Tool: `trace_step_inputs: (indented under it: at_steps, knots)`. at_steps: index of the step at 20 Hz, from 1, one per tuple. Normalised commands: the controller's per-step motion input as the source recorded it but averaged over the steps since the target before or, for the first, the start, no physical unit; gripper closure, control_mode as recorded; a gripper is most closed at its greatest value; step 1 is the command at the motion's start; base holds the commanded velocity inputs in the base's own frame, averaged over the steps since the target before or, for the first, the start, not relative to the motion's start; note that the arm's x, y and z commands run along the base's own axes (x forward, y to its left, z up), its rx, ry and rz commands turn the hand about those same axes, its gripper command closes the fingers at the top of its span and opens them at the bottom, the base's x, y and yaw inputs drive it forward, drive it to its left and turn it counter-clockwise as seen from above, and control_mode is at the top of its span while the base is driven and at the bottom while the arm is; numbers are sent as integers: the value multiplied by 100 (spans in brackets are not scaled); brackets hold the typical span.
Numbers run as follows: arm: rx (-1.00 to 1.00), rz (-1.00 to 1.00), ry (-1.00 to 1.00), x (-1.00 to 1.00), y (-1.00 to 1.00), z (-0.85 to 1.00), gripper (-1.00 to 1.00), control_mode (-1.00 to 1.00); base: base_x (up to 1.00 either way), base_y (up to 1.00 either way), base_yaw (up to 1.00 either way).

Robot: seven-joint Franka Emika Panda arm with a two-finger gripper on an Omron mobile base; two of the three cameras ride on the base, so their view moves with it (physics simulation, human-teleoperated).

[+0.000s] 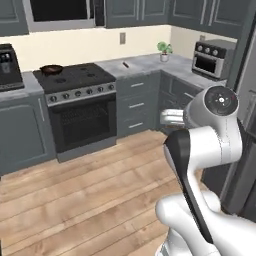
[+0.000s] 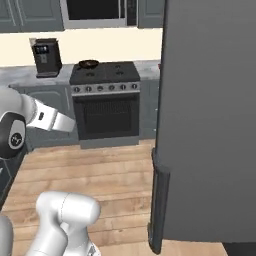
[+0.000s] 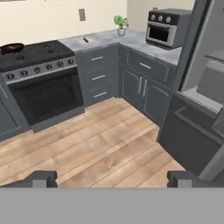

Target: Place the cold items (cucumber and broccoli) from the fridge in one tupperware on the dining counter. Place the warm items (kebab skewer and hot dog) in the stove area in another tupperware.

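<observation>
My gripper is open with nothing between its fingertips, hanging above the wooden floor and facing the kitchen corner. The fridge stands open on the right of the hand view, with pale shelves whose contents I cannot make out. Its dark door swings out across the right base view. A small reddish-brown thing lies on the counter just right of the stove; it is too small to tell whether it is the hot dog or the kebab skewer. Cucumber, broccoli and tupperware are out of view.
A dark pan sits on the stove's back left burner. A potted plant and a toaster oven stand on the corner counter, a coffee machine left of the stove. Wooden floor lies open before the cabinets.
</observation>
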Motion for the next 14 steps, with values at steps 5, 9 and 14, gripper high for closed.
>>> trace_step_inputs:
  at_steps: [5,9,14]
  knots:
    - [0,0,0,0,0,0,-100,100,55,84,-68]
    - [0,0,0,0,0,0,-100,100,53,81,-75]
    - [0,0,0,0,0,0,-100,100,77,61,-61]
